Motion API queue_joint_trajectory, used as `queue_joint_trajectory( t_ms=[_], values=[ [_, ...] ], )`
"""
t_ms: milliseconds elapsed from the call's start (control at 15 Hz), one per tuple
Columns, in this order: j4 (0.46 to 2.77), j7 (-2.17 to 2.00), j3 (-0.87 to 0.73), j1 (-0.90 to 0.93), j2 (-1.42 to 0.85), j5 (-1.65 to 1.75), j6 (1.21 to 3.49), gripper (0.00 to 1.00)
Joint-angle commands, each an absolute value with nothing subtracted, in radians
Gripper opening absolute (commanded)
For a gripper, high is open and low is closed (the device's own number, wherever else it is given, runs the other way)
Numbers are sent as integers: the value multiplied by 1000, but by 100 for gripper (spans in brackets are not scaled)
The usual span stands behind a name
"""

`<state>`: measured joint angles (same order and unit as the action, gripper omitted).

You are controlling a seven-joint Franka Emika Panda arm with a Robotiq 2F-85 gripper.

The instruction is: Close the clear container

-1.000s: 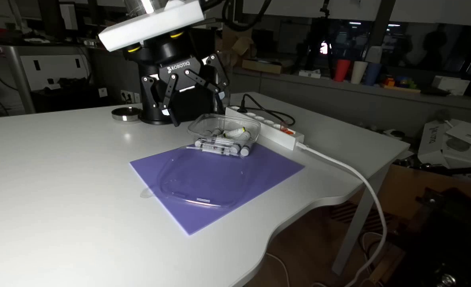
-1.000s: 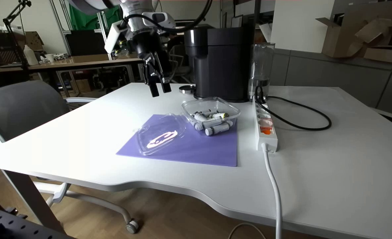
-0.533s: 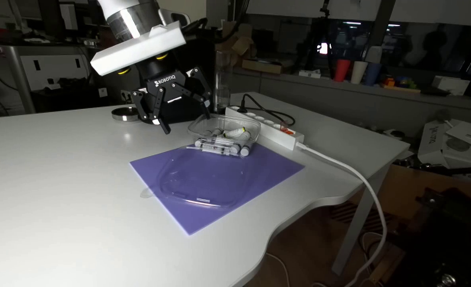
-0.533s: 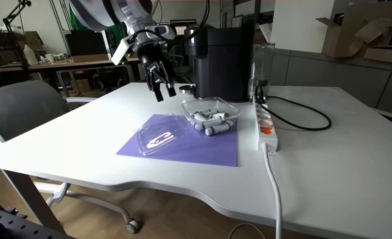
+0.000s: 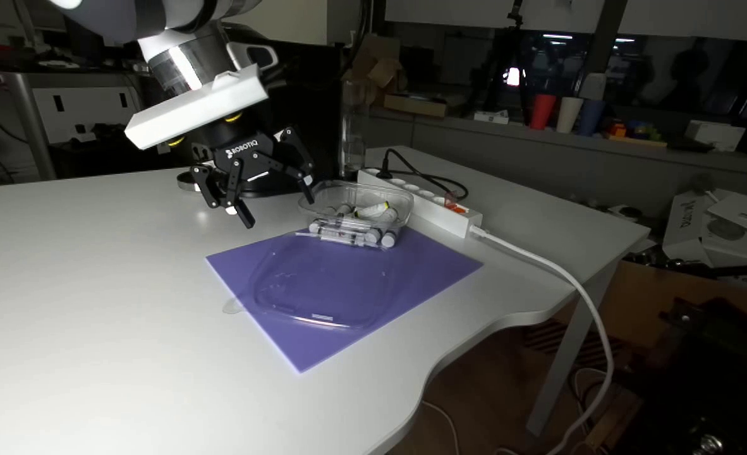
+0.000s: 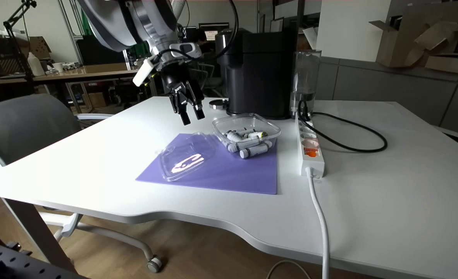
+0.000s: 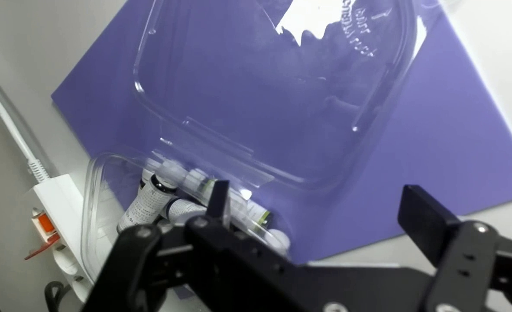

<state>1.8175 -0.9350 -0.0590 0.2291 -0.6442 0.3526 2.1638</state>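
The clear container stands open on the purple sheet and holds several small white bottles. It also shows in an exterior view and, partly behind a finger, in the wrist view. Its clear lid lies flat on the sheet beside the tub, also seen in an exterior view and the wrist view. In the wrist view, lid and tub edges lie close; I cannot tell whether they are joined. My gripper is open and empty, above the table beside the tub. Wrist-view fingers are wide apart.
A white power strip with cables lies beside the tub. A tall black coffee machine and a clear cylinder stand behind it. A round metal tin sits near the machine.
My gripper has moved down toward the table, leftward in an exterior view where it started before the coffee machine. It has stayed open. The container and lid have not moved.
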Motion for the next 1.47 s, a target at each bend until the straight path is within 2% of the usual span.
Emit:
queue_joint_trajectory(
  t_ms=[0,1400],
  values=[
    [1749,-928,-73,251,-696,340,2118,100],
    [1753,-936,-74,275,-742,302,2046,100]
  ],
)
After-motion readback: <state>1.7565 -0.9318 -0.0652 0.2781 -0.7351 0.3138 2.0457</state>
